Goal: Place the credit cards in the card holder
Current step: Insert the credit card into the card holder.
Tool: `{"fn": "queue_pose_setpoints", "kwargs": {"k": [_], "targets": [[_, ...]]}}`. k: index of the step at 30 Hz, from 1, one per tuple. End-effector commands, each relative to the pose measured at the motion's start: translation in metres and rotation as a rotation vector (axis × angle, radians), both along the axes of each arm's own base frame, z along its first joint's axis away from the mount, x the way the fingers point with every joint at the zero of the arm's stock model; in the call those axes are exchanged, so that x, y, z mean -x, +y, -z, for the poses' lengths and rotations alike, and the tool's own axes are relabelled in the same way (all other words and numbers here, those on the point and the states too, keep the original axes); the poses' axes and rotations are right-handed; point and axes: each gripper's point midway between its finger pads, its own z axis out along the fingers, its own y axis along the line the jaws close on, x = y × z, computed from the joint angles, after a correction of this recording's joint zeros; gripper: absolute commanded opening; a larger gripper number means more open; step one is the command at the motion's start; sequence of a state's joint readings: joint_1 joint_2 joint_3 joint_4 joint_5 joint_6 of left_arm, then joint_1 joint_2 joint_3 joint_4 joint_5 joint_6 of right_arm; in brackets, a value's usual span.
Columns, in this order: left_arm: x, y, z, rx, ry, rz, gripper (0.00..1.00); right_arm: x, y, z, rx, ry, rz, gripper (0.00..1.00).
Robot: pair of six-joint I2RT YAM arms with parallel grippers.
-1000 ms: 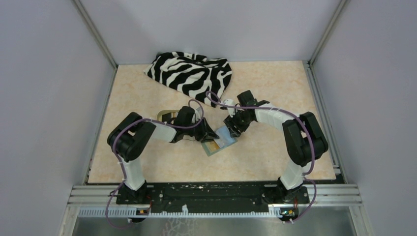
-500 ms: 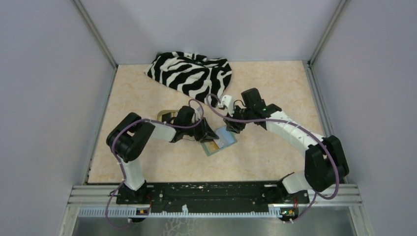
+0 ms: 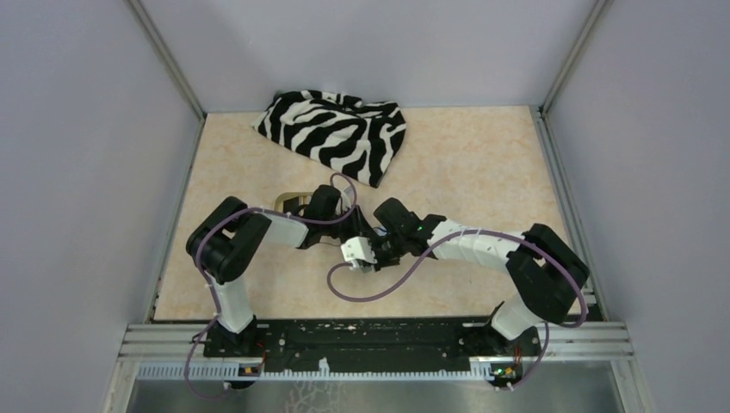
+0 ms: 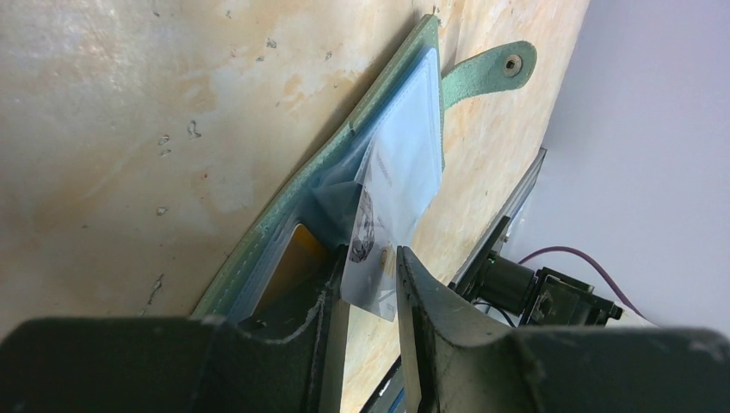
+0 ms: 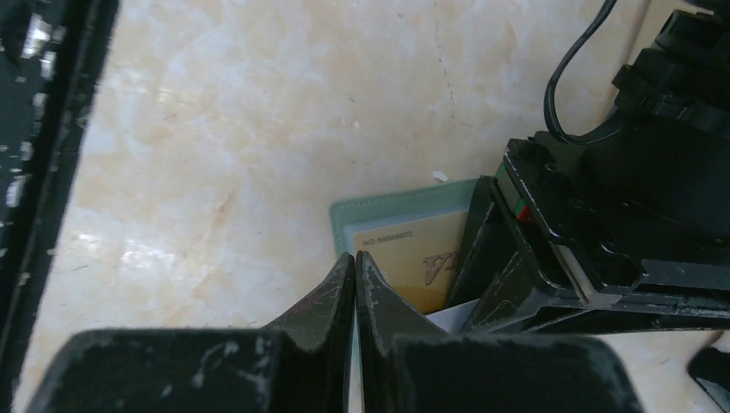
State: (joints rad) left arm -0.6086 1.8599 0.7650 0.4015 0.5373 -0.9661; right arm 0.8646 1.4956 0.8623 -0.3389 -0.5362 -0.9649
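Finds left claw (image 4: 368,268) part open at a pale clear sleeve (image 4: 379,284) of the card holder (image 4: 400,146), with the sleeve not pinched between both fingers. Finds right claw (image 5: 355,265) fully closed and gripping nothing, tips low at a corner of the holder, just beside the left claw; cannot tell contact with the case.

Notes card holder lying open about mid-bench, slightly toward the near edge of the bench (image 3: 482,155), snap tab (image 4: 486,70) stretched flat away from the left claw. Notes it largely hidden under both claws from overhead.

Records one gold-yellow credit card (image 5: 411,258) seated in a sleeve. Sees print inside the pale sleeve; cannot tell whether that is a card.

Further out, logs zebra-striped cloth (image 3: 336,129) at the far edge, left of centre, and tan dish (image 3: 291,200) partly hidden behind the left wrist.
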Motion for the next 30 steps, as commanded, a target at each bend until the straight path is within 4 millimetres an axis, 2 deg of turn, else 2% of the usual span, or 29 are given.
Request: {"fn": "queue_pose_setpoints", "kwargs": {"k": [1, 5, 11, 21, 30], "targets": [[0.009, 0.021, 0.031, -0.105, 0.051, -0.008, 0.34, -0.037, 0.018, -0.008, -0.013, -0.157, 0.079, 0.02], [0.009, 0.020, 0.031, -0.099, 0.050, -0.007, 0.34, -0.048, 0.016, 0.007, 0.045, -0.176, 0.135, 0.02], [0.009, 0.020, 0.032, -0.100, 0.051, -0.006, 0.34, -0.058, 0.012, 0.018, 0.087, -0.183, 0.198, 0.02], [0.008, 0.019, 0.031, -0.096, 0.047, -0.003, 0.34, -0.071, -0.005, 0.022, 0.142, -0.204, 0.296, 0.02], [0.005, 0.018, 0.028, -0.094, 0.036, -0.002, 0.34, -0.087, -0.030, 0.022, 0.165, -0.194, 0.389, 0.01]]}}
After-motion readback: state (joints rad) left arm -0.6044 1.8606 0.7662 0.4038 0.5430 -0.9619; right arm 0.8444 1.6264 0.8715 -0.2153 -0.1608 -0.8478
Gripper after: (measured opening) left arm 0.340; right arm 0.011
